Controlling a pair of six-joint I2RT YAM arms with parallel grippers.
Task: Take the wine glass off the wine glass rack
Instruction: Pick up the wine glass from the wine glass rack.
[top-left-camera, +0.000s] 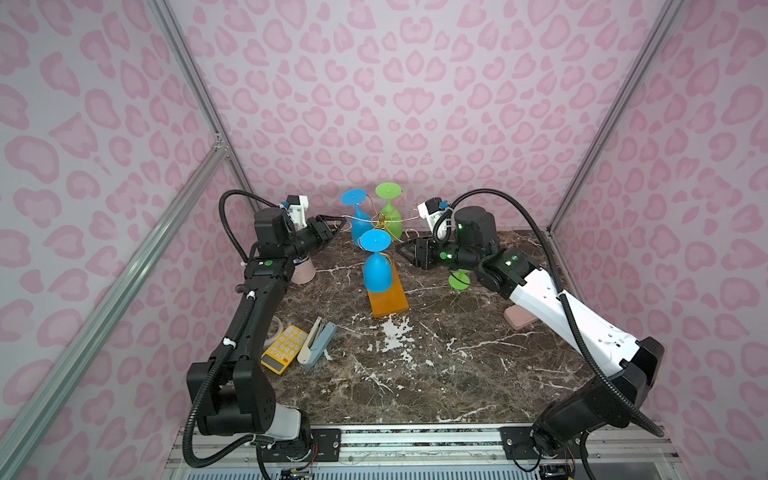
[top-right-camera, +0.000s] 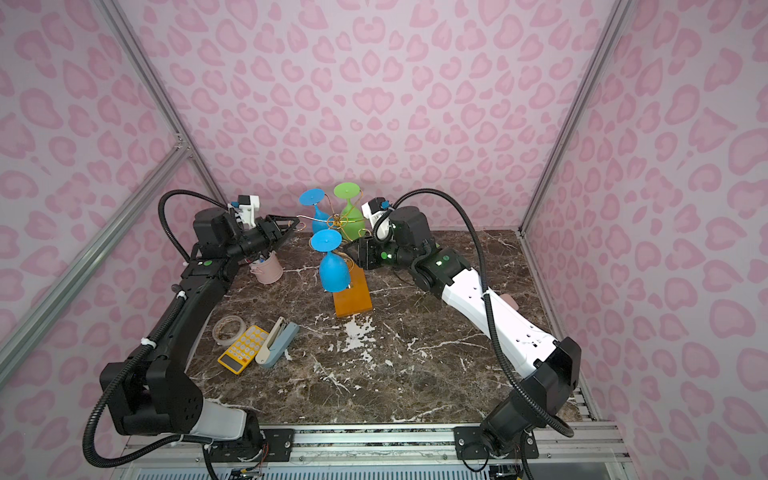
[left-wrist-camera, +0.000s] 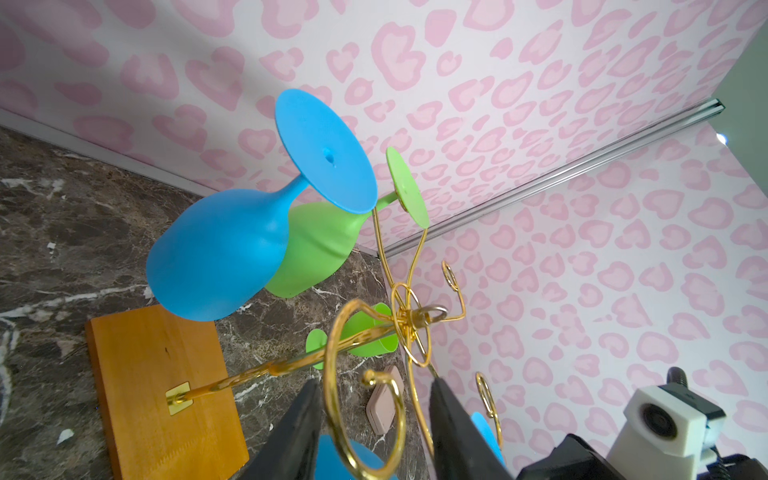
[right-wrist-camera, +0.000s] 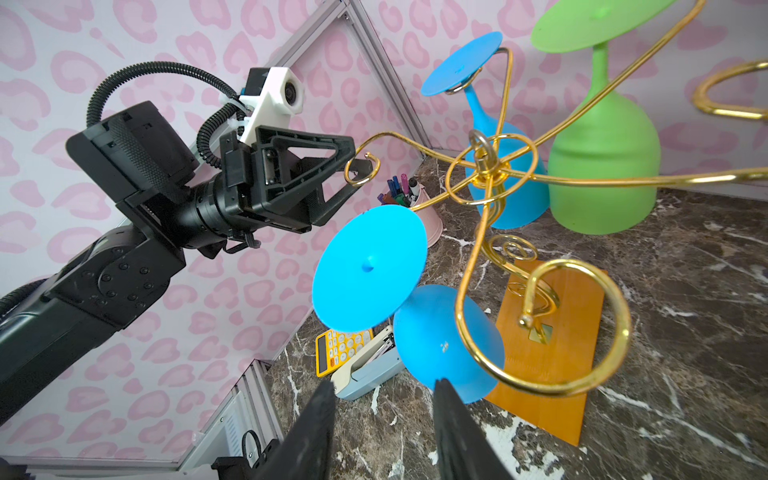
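Note:
The wine glass rack (top-left-camera: 380, 224) is gold wire on an orange wooden base (top-left-camera: 388, 297). Three wine glasses hang from it upside down. A blue one (top-left-camera: 377, 272) is nearest, with another blue one (top-left-camera: 360, 226) and a green one (top-left-camera: 390, 224) behind. A second green glass (top-left-camera: 459, 280) lies on the table under my right arm. My left gripper (left-wrist-camera: 374, 384) is open, and its fingers straddle an empty curled arm (left-wrist-camera: 365, 415) of the rack. My right gripper (right-wrist-camera: 385, 384) is open and empty, its tips just short of the near blue glass's bowl (right-wrist-camera: 449, 340).
A pink cup of pens (top-left-camera: 303, 270) stands under my left wrist. A yellow calculator (top-left-camera: 284, 349), a stapler (top-left-camera: 318, 343) and a tape roll (top-right-camera: 228, 330) lie at the front left. A pink case (top-left-camera: 519, 318) sits under my right forearm. Walls close in behind the rack.

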